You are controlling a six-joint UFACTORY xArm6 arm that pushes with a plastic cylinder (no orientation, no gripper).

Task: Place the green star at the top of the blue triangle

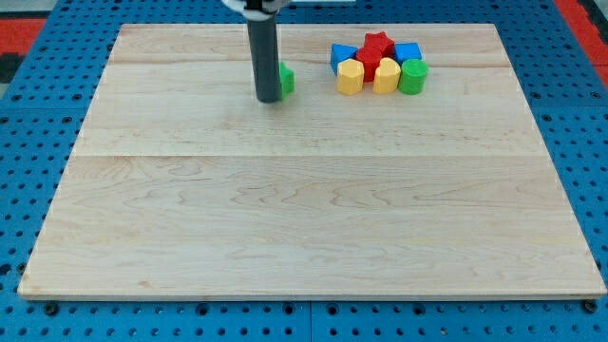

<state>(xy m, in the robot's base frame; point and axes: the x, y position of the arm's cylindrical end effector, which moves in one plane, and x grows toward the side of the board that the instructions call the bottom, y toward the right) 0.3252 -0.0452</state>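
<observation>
A green block (286, 79), mostly hidden behind my rod so its shape cannot be made out, sits near the view's top, left of centre. My tip (268, 98) rests on the board touching its left side. To the right is a tight cluster: a blue triangle (341, 55) at its left end, a red star (377, 44) at the top, a red block (369, 61) below it, a blue block (408, 52), two yellow blocks (350, 78) (386, 76) and a green cylinder (412, 76). The green block lies about 60 px left of the blue triangle.
The wooden board (304, 209) lies on a blue perforated table (38, 114). The cluster sits close to the board's top edge.
</observation>
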